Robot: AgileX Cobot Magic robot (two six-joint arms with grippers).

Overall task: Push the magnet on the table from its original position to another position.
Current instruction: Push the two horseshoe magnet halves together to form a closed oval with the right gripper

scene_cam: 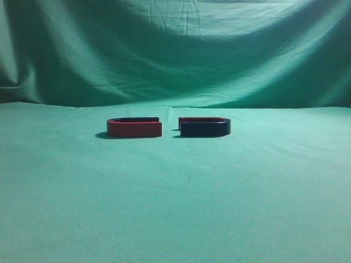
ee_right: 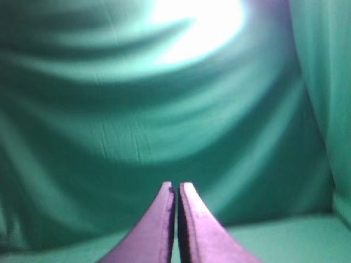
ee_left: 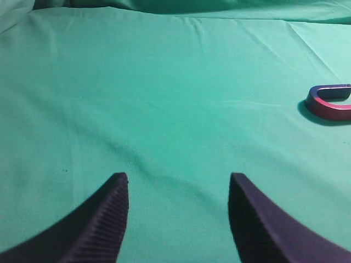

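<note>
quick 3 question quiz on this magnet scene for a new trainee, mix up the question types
1. True or false: the two horseshoe magnets touch each other.
2. Which hand is shut? A left, B right
3. Fill in: in the exterior view, the navy magnet lies to the ____ of the red magnet.

Key
1. False: navy magnet and red magnet lie apart on the table.
2. B: right hand is shut; left hand is open.
3. right

You're looking at a red U-shaped magnet (scene_cam: 134, 127) lying flat, and green backdrop cloth (scene_cam: 181, 49) hanging wrinkled behind it.
</note>
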